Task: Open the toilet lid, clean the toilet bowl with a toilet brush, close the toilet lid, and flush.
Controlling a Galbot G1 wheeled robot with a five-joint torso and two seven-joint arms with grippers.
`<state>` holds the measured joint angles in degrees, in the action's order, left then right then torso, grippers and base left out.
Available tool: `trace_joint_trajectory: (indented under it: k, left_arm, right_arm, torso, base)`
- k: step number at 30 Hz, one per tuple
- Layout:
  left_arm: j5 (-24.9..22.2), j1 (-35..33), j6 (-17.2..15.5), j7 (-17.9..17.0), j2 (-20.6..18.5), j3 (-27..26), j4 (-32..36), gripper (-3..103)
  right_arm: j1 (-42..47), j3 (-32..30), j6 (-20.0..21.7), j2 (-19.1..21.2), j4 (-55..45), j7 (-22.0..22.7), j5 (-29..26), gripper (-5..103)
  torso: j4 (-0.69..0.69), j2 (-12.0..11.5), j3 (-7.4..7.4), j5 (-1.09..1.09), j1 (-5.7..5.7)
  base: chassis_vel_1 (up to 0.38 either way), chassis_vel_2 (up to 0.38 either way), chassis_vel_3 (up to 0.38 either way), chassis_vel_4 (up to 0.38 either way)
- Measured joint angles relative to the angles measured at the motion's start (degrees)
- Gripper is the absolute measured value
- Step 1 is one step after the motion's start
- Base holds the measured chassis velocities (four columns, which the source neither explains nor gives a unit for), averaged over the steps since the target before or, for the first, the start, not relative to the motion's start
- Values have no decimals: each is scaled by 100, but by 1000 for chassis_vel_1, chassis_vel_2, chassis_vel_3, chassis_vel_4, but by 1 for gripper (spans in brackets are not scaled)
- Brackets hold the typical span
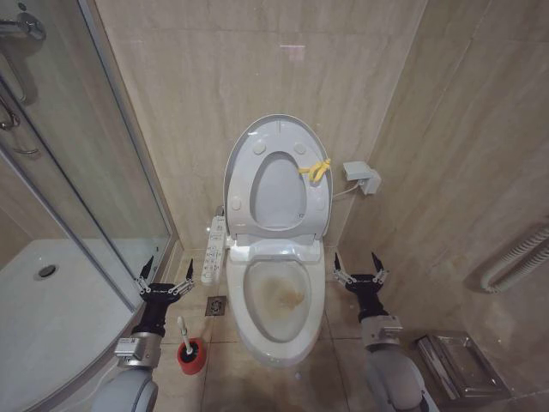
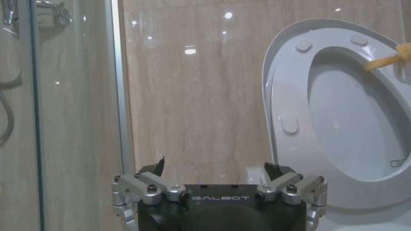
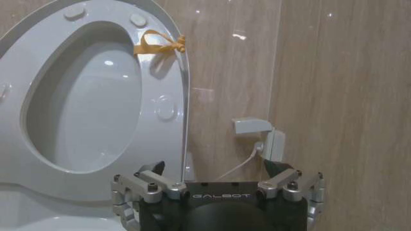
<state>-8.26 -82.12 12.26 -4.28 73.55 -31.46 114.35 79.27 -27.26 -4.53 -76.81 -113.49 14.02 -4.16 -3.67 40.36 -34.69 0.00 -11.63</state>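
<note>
Lid and seat ring stand raised together against the back wall, the toilet lid (image 1: pixel 257 133) behind the seat ring (image 1: pixel 243 196), a yellow tie (image 1: pixel 315 169) knotted at the ring's edge. Below them the toilet bowl (image 1: pixel 283 296) lies uncovered between the two grippers, brownish stains on its inner surface. The left gripper (image 1: pixel 165 276) hovers beside the bowl's left rim, jaws spread wide and holding nothing; just below it on the floor tiles (image 1: pixel 339 322) the toilet brush (image 1: pixel 184 333) stands in its red holder cup (image 1: pixel 192 357). The right gripper (image 1: pixel 360 268) hovers off the bowl's right rim, likewise wide and holding nothing. The right wrist view adds a wall socket (image 3: pixel 263 139) with a cable; the left wrist view, the shower's glass door (image 2: pixel 70 106).
</note>
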Motion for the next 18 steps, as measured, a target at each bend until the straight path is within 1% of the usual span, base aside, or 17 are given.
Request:
trace_joint_trajectory:
  k: [18]
  left_arm:
    - [0, 0, 0, 0, 0, 0, 0, 100]
  right_arm:
    - [-1, 2, 4, 1, -1, 6, 7, 100]
  torso:
    - [0, 0, 0, 0, 0]
  base:
    - [0, 0, 0, 0]
